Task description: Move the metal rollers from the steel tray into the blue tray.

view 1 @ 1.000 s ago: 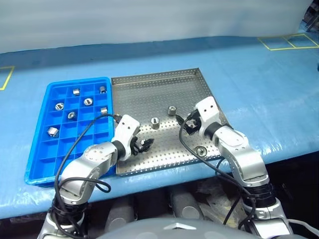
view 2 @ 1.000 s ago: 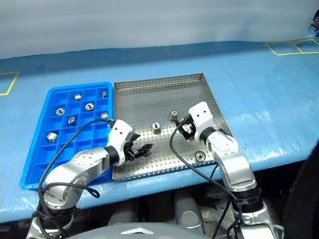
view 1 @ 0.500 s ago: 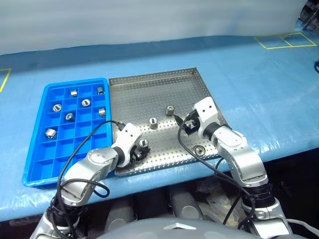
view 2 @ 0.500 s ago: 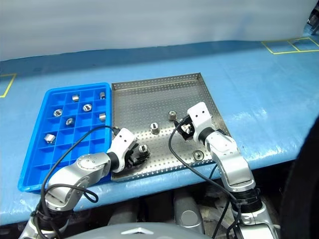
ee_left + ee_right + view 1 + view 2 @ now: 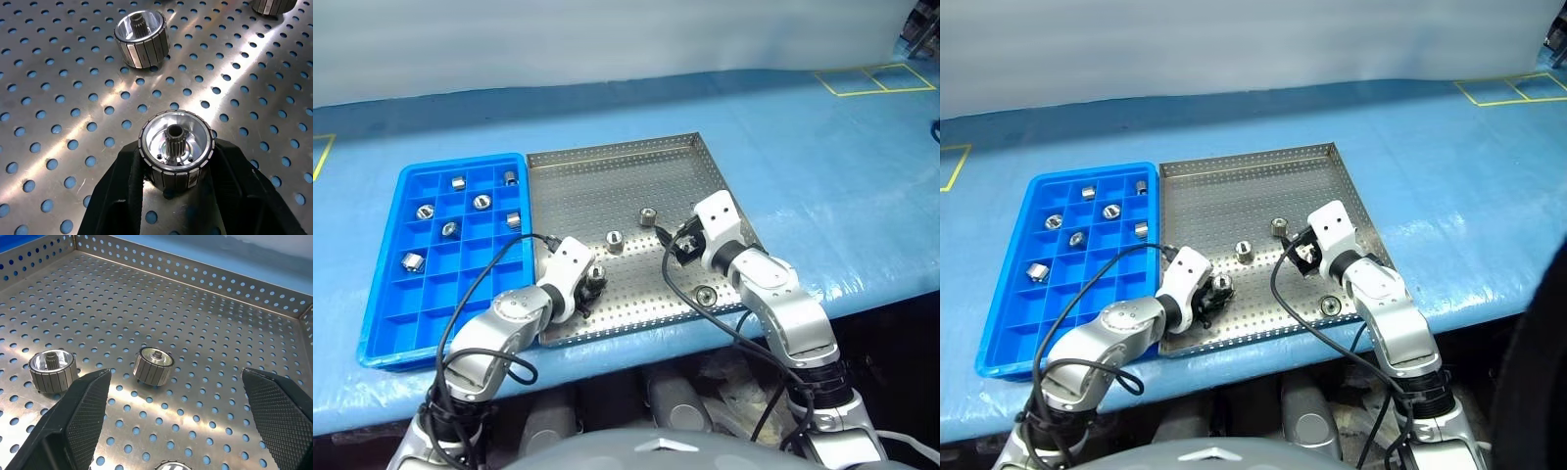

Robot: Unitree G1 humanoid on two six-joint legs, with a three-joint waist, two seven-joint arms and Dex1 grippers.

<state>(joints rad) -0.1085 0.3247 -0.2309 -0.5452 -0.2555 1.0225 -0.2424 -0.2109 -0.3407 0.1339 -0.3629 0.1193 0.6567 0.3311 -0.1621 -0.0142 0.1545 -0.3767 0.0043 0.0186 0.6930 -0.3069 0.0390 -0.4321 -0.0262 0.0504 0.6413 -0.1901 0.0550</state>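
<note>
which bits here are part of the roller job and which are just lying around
Job:
- metal rollers, four in the steel tray, seven in the blue tray
- left gripper, shut on one roller
- right gripper, open

Lying about:
- blue table cover
- yellow tape squares

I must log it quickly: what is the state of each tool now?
Left tool: closed on a metal roller on the steel tray.
Right tool: open, holding nothing.

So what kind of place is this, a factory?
Probably a workshop or robot test bench: a blue-covered table with yellow tape marks, a perforated steel tray of metal rollers and a blue tray.
</note>
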